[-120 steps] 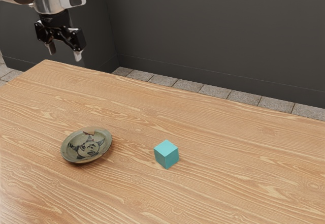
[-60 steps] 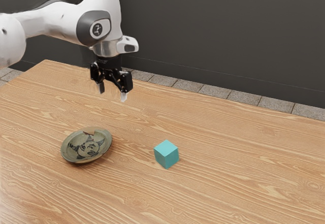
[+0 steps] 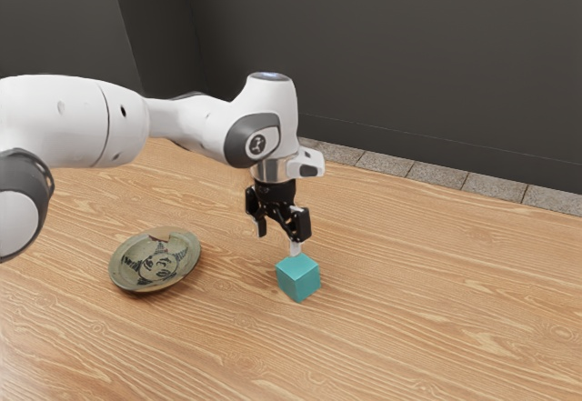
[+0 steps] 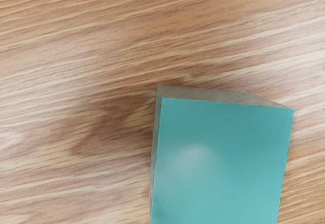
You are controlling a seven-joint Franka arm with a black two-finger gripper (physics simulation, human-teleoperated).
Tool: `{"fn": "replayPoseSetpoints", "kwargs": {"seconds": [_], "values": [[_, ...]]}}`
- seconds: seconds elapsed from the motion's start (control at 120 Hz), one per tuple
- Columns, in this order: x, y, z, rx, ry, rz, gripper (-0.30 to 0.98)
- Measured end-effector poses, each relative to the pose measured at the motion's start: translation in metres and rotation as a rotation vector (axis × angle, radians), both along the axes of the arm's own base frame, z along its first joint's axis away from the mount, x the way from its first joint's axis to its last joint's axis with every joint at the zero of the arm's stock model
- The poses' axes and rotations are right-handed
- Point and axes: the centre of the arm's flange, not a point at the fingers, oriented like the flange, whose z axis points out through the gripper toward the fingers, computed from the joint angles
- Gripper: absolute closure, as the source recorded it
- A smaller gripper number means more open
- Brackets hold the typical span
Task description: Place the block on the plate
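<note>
My gripper [image 3: 277, 242] is open in the exterior view, its fingers spread above and just behind the teal block, toward the exterior view's left of it. The teal block [image 3: 298, 277] rests on the table. In the wrist view the block [image 4: 221, 158] looms large near the lower edge, close under my hand. A round greenish-brown plate [image 3: 155, 260] with a dark painted pattern and a chipped rim lies toward the exterior view's left of the block, with nothing on it.
The wooden table [image 3: 409, 328] extends around the block and plate. My arm reaches over it from the exterior view's left, behind the plate. A dark wall [image 3: 409, 55] stands beyond the table's far edge.
My arm has swung toward the exterior view's right and come down, bringing the open gripper from beyond the far table edge to near the block. Block and plate have stayed put.
</note>
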Motion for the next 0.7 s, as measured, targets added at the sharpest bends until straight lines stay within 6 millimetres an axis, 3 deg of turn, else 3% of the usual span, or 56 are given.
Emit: {"fn": "replayPoseSetpoints", "kwargs": {"seconds": [0.208, 0.35, 0.7], "values": [[-0.008, -0.028, -0.029, -0.012, 0.015, -0.030, 0.00], [-0.003, -0.028, -0.044, 0.011, -0.010, -0.055, 0.00], [0.001, -0.030, -0.057, 0.025, -0.039, -0.079, 0.00]]}}
